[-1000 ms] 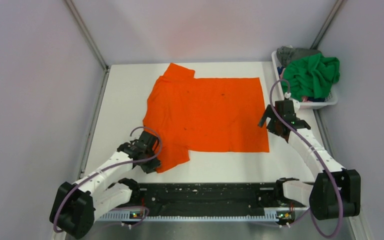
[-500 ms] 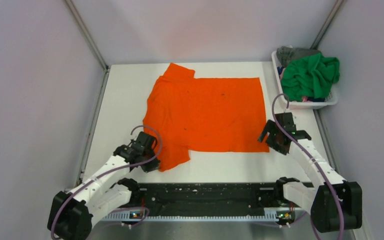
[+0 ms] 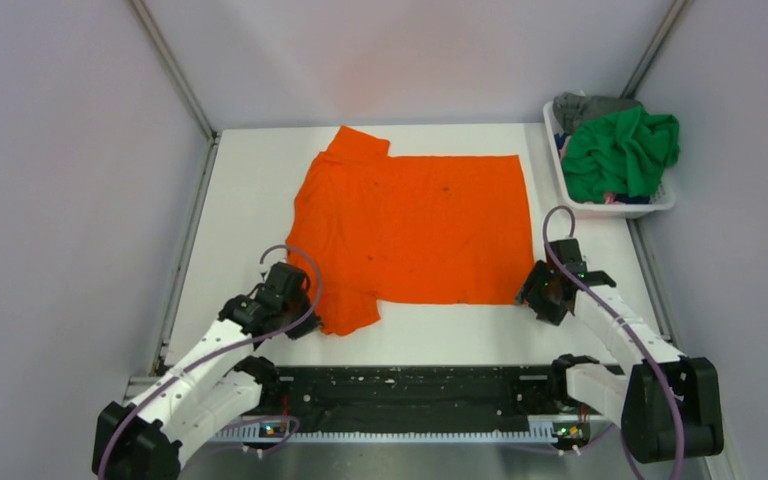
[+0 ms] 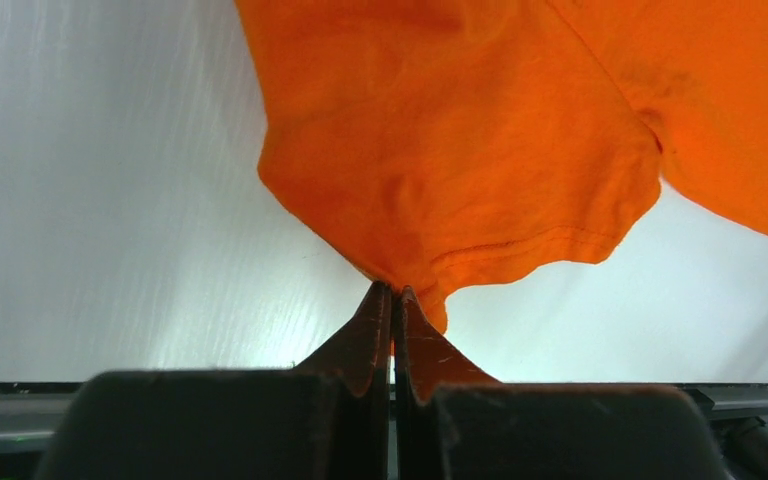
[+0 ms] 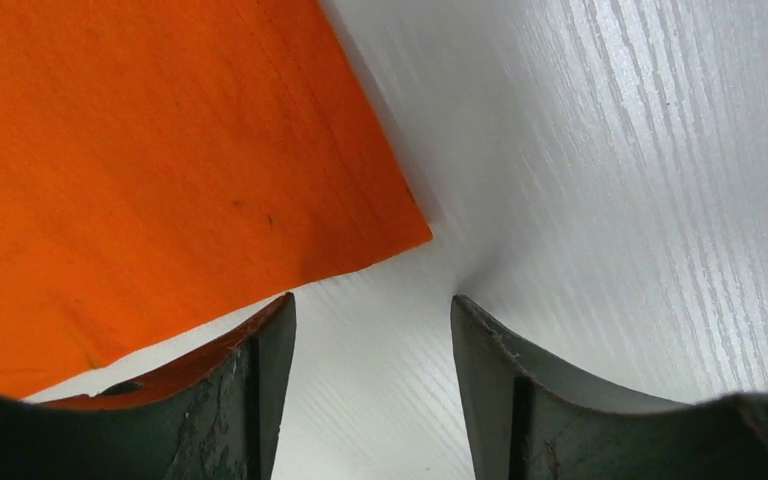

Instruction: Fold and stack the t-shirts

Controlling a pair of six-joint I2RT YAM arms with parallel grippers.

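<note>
The orange t-shirt (image 3: pixel 415 225) lies spread flat on the white table (image 3: pixel 250 190), its near-left sleeve (image 4: pixel 460 200) bunched toward my left gripper. My left gripper (image 3: pixel 306 321) (image 4: pixel 393 292) is shut on the edge of that sleeve. My right gripper (image 3: pixel 533 291) (image 5: pixel 372 306) stands open low over the table, just short of the shirt's near-right corner (image 5: pixel 400 235); only bare table shows between its fingers. A green t-shirt (image 3: pixel 620 148) and a grey one (image 3: pixel 585 104) are heaped in the basket.
The white slatted basket (image 3: pixel 660 205) stands at the back right, beside the table's right edge. Grey walls close in the table at left, back and right. A black rail (image 3: pixel 410 385) runs along the near edge between the arm bases.
My left gripper closed on the sleeve edge and lifted it slightly. My right arm came down and toward me to the shirt's near-right corner, its jaws narrowing.
</note>
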